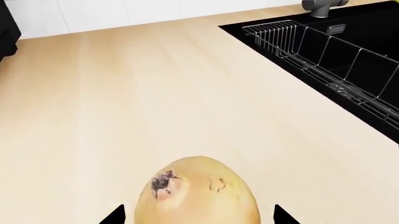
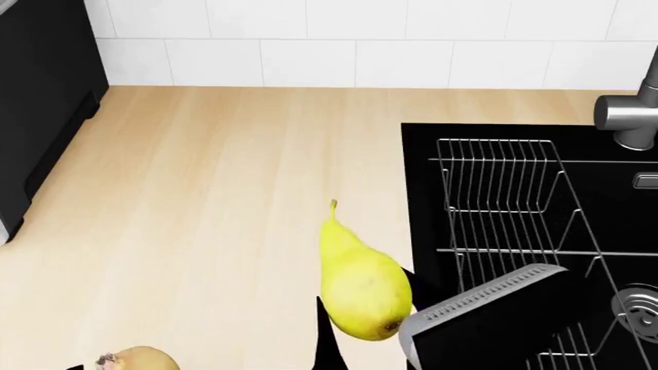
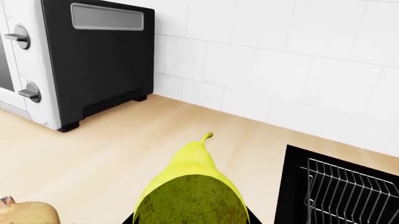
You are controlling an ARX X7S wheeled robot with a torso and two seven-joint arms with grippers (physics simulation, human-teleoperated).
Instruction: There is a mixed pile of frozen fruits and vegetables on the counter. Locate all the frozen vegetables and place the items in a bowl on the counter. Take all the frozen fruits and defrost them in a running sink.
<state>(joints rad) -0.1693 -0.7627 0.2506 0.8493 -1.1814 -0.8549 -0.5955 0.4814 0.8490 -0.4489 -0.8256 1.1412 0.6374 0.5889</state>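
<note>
My right gripper is shut on the yellow pear and holds it above the counter, just left of the black sink. In the right wrist view the pear fills the space between the jaws of that gripper, stem pointing away. My left gripper has a tan roundish fruit between its fingertips, with a small gap on each side. That fruit shows at the head view's bottom left. The bowl, carrot and eggplant are out of view.
A wire rack stands in the sink's left part, and the grey faucet rises at its far right. A black and white microwave stands at the counter's far left. White wall tiles back the counter.
</note>
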